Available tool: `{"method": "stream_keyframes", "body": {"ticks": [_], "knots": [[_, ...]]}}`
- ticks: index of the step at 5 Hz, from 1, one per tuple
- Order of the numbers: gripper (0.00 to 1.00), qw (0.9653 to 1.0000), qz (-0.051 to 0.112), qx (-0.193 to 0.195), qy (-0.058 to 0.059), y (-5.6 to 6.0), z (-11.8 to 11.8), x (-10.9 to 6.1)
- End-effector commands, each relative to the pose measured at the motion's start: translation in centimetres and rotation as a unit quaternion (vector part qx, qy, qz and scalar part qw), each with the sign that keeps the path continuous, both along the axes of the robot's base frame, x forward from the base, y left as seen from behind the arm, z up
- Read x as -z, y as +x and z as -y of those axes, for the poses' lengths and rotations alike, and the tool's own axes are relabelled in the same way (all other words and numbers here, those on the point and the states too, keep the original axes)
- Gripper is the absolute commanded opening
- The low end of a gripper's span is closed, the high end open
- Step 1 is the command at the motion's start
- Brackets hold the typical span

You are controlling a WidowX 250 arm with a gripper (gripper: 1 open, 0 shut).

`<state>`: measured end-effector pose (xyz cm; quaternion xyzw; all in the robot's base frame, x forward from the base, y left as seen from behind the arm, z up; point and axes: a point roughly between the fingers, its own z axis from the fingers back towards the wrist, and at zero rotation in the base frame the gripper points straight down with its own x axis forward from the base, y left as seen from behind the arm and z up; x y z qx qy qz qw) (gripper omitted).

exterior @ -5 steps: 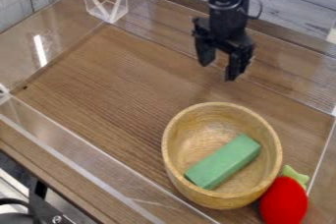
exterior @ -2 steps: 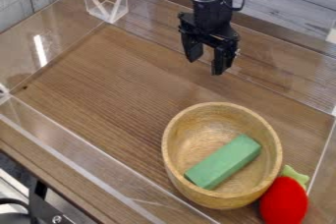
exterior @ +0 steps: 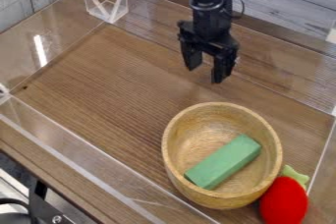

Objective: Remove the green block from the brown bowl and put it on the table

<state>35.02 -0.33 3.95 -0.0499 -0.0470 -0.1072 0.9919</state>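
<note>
Spanning nearly the whole view, the table [exterior: 105,100] is a wood-grain worktop edged by low clear acrylic walls [exterior: 79,159]. Near its front right corner sits the brown bowl [exterior: 221,154], and the green block [exterior: 222,161] lies flat and diagonal inside it. Touching the bowl's right side, at the worktop's right edge, is a red strawberry toy [exterior: 284,198]. Toward the back edge, the gripper [exterior: 207,63] points down above bare wood, fingers spread apart, holding nothing.

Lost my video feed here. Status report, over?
Gripper open, empty, hanging above the table. Green block in brown bowl, untouched. Red strawberry toy beside bowl; nothing over the block.
</note>
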Motion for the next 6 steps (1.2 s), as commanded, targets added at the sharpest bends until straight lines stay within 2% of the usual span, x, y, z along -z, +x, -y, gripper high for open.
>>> {"method": "stream_keyframes", "body": {"ticks": [1,2,3,6], "knots": [[1.0,0.9995,0.031,0.01,-0.003,-0.5,2.6,-2.4],[1.0,0.9992,0.038,0.009,-0.004,-2.7,5.3,-3.8],[1.0,0.9994,0.035,-0.005,-0.004,-4.4,7.1,-4.3],[1.0,0.9998,0.011,0.017,0.0,-6.3,10.4,-5.3]]}}
